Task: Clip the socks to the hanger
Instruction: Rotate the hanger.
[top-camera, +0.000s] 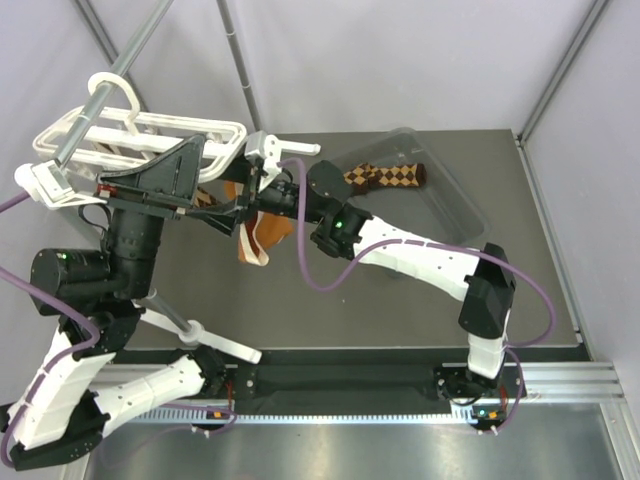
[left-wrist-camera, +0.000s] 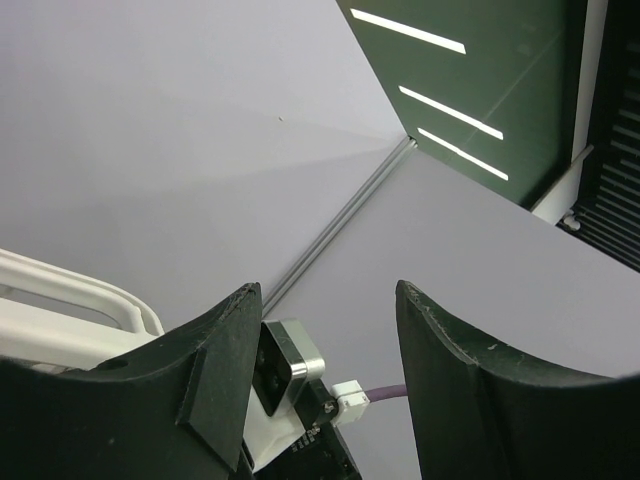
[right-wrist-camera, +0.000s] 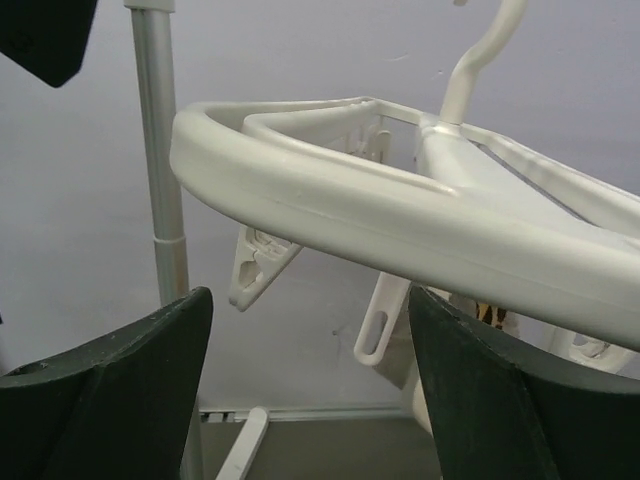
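clear plastic bin (top-camera: 462, 203) holds one argyle sock (top-camera: 390, 178); left pincer (left-wrist-camera: 328, 300) and right pincer (right-wrist-camera: 310, 310) both gape, empty.

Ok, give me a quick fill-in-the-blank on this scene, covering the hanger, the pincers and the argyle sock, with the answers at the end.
1. The hanger is made of ___ plastic.
2. The left pincer and the right pincer both stand ___, with nothing held.
3. The argyle sock lies ___ the bin.

Missing words: white; open; inside.
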